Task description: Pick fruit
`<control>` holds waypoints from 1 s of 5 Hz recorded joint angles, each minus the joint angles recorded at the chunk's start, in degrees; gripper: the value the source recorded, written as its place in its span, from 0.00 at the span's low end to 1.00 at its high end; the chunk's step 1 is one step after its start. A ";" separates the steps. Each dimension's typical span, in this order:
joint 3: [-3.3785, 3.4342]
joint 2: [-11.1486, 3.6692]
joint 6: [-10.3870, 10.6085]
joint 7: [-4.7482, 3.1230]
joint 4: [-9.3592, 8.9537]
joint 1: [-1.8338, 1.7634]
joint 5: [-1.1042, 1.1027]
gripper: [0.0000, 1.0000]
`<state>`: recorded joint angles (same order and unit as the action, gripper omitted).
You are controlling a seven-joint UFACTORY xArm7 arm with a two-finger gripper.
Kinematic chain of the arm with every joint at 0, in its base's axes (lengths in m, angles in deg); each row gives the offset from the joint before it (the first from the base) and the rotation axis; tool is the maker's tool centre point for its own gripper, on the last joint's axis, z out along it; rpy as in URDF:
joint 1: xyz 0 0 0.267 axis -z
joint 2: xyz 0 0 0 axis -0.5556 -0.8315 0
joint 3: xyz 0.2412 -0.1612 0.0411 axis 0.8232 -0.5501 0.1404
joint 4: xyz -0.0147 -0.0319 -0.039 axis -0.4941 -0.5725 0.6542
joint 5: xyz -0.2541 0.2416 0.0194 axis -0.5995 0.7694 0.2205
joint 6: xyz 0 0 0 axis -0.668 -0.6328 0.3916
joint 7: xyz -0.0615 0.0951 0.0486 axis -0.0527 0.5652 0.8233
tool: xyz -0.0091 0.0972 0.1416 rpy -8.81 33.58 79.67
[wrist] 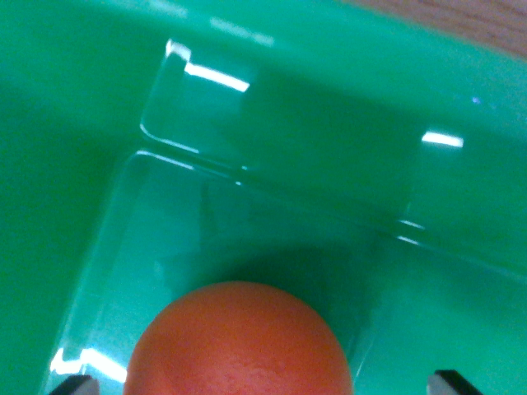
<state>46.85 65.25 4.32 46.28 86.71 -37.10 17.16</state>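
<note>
An orange fruit (240, 346), round with dimpled skin, lies on the floor of a green plastic bin (346, 123) at the bottom centre of the wrist view. My gripper (265, 385) is low inside the bin and open. Only its dark fingertips show: one fingertip (78, 384) at the bottom left and the other (453, 383) at the bottom right. The orange sits between them, with a gap of green on each side, so neither fingertip touches it. The lower part of the fruit is cut off by the frame edge.
The bin's glossy walls rise on the left and across the top of the view, with a moulded step in the far wall. A strip of wooden surface (461, 18) shows beyond the rim at the top right.
</note>
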 joint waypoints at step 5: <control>0.39 -1.15 2.88 -0.93 -2.38 -0.31 0.29 0.00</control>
<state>47.24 64.10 7.21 45.36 84.32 -37.41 17.45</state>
